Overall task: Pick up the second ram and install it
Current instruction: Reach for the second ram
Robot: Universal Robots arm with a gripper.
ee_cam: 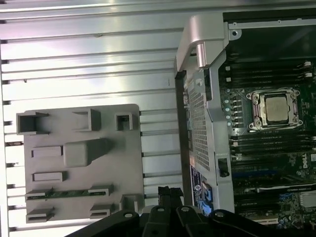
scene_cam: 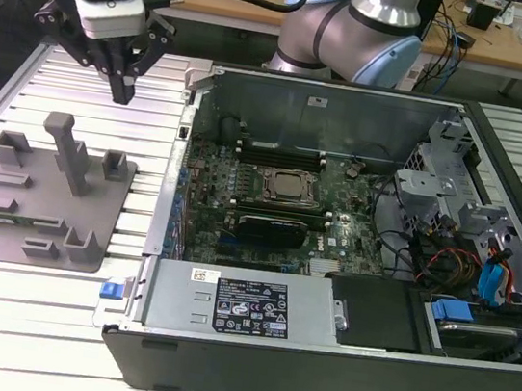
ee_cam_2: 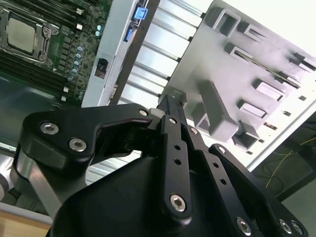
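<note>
Black label on power supply: print too small to read.

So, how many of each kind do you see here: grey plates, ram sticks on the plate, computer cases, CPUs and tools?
grey plate: 1
ram on the plate: 1
case: 1
CPU: 1
tool: 1
Total: 5
</note>
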